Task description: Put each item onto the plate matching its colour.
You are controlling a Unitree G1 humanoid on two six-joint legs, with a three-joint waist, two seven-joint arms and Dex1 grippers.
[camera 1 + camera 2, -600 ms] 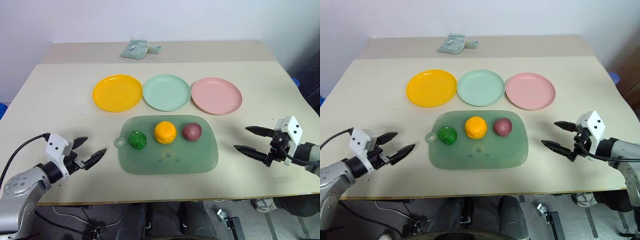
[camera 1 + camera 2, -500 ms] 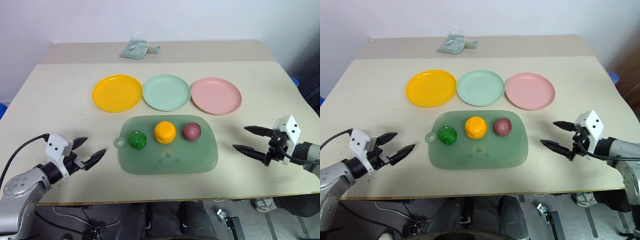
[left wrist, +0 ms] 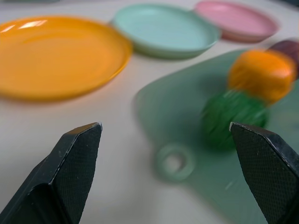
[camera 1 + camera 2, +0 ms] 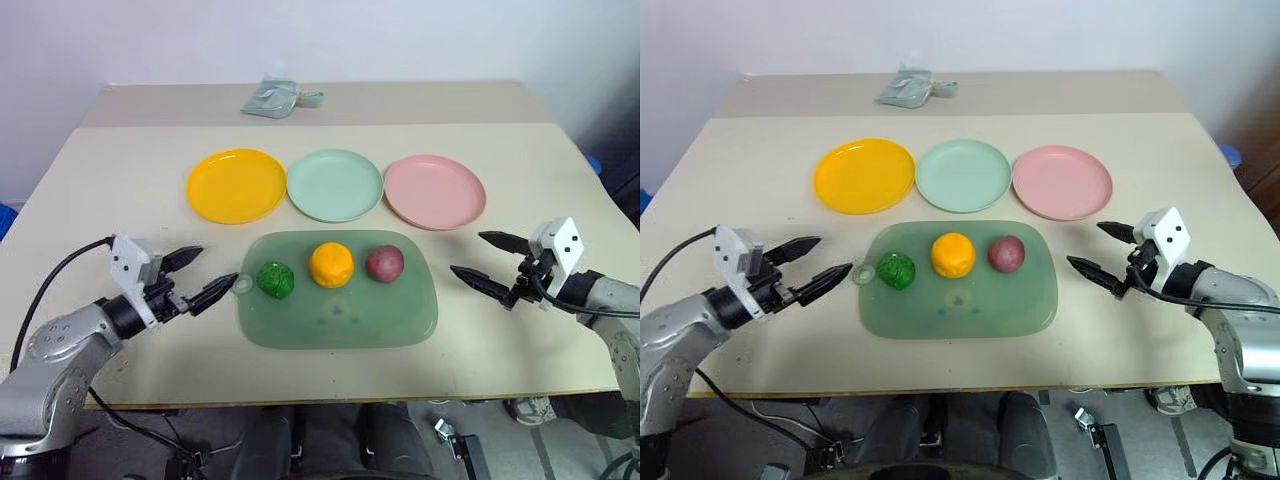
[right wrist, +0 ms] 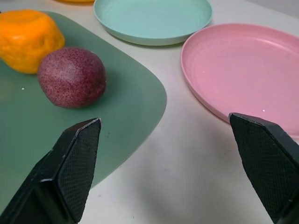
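On the translucent green tray [image 4: 340, 325] sit a bumpy dark-green lump [image 4: 275, 279], an orange ball [image 4: 330, 264] and a maroon-red ball [image 4: 384, 263], left to right. Behind the tray lie the yellow plate [image 4: 236, 185], the mint green plate [image 4: 334, 184] and the pink plate [image 4: 434, 190], all bare. My left gripper [image 4: 215, 270] hovers open just left of the tray's ring handle, facing the green lump [image 3: 232, 119]. To the right of the tray my right gripper [image 4: 468, 254] is open, with the maroon-red ball [image 5: 72, 77] and the pink plate [image 5: 243, 70] ahead of it.
A crumpled pale-green packet [image 4: 270, 98] lies at the back of the beige table [image 4: 120, 200]. The tray's ring handle [image 4: 240, 284] sticks out at its left side. The table's front edge runs nearer to me than both grippers.
Both grippers have moved inward toward the tray, the left one rightward up to the ring handle, the right one leftward. Both stay open. The items have not moved.
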